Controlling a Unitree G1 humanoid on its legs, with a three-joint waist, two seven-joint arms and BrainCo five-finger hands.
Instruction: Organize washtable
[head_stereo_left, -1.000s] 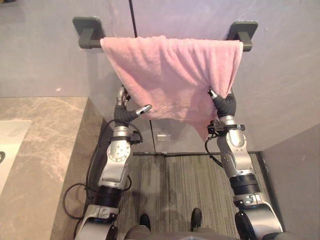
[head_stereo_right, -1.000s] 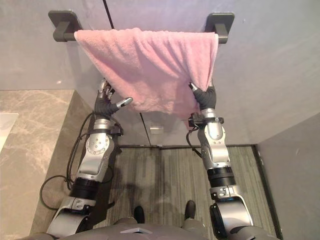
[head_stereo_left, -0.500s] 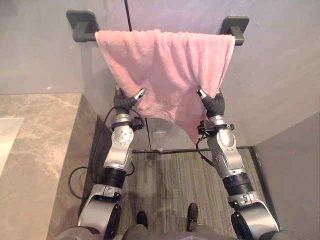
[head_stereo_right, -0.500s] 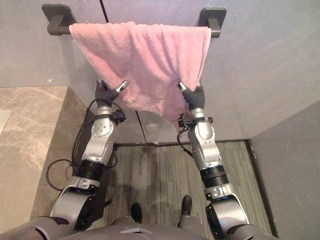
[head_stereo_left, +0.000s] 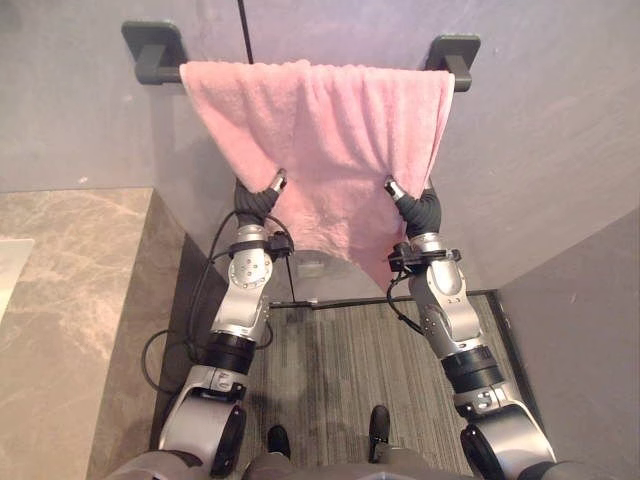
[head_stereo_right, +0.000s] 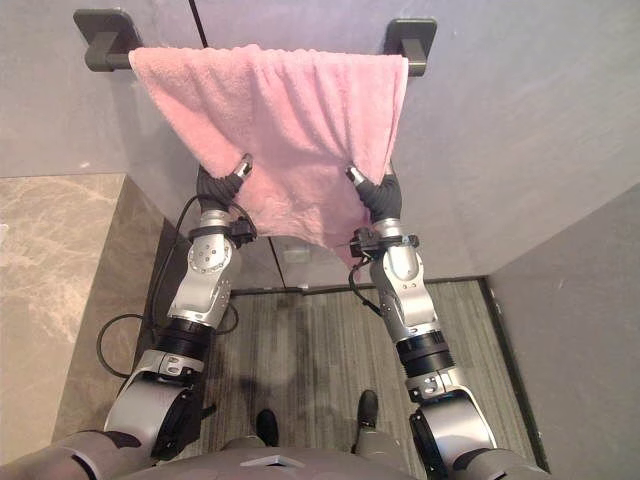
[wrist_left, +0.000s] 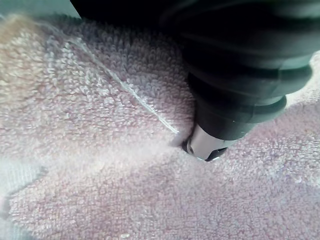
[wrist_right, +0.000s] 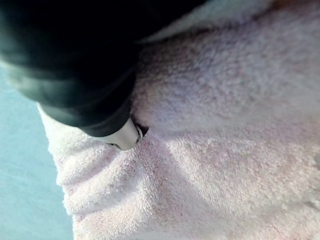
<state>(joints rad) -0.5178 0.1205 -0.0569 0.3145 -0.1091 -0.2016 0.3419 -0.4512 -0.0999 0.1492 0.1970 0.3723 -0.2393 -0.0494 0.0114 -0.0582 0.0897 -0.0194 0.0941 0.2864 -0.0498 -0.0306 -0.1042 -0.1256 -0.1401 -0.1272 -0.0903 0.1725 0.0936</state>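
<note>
Both hands are sitting about as high on the cloth as a second ago but closer together, though the whole view has also shifted as the head moves. I am reading the left hand (head_stereo_left: 256, 200) first: its thumb (head_stereo_left: 277, 180) is lying on the front of the pink towel (head_stereo_left: 330, 130) while the rest of the hand is tucked behind it, so I cannot tell how far it is closed or whether it is truly pinching. The right hand (head_stereo_left: 416, 208) is mirroring that, thumb (head_stereo_left: 394, 186) in front and the rest hidden, and it is closed on the cloth. In each wrist view a silver tip is pressing a crease into the terry.

I judge I am holding both sides this way to pull the towel square, since it is hanging unevenly over the dark rail (head_stereo_left: 162, 74), with one lower corner drooping past my right wrist.

Beyond it, the rail is sitting on a plain grey wall (head_stereo_left: 560, 150). A marble counter (head_stereo_left: 70, 300) is running along my left, and striped grey carpet (head_stereo_left: 340, 370) is lying underfoot.
</note>
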